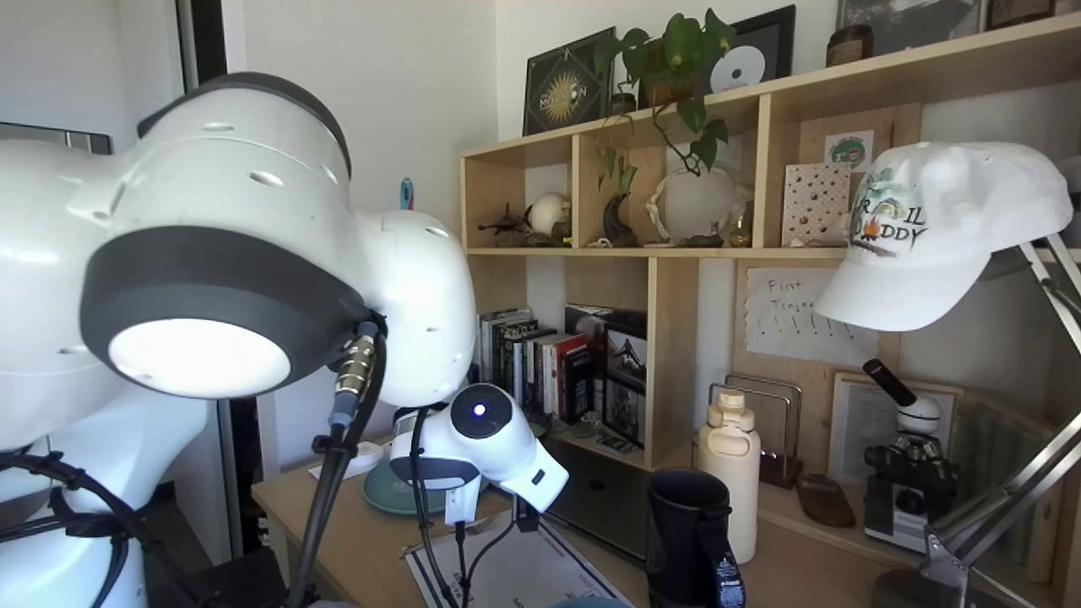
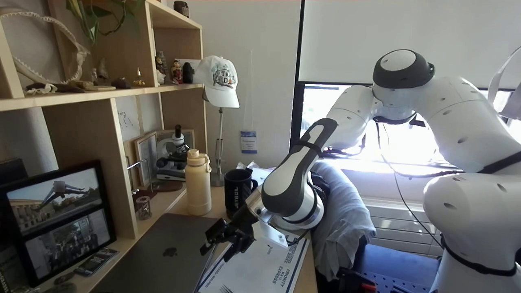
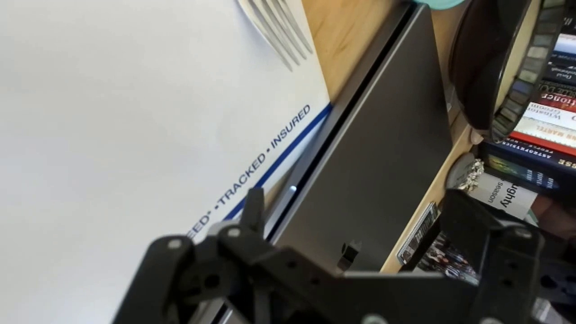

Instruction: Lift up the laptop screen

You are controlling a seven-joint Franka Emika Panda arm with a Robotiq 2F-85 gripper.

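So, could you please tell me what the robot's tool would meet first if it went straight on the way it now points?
Probably the thin dark grey rectangular laptop lid, near one long edge: the tool points down toward it, though depth is unclear.

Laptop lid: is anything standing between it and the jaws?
Nothing visible does. In the wrist view, the open jaws face the laptop lid, hiding part of it; the envelope lies beside the lid, not over it.
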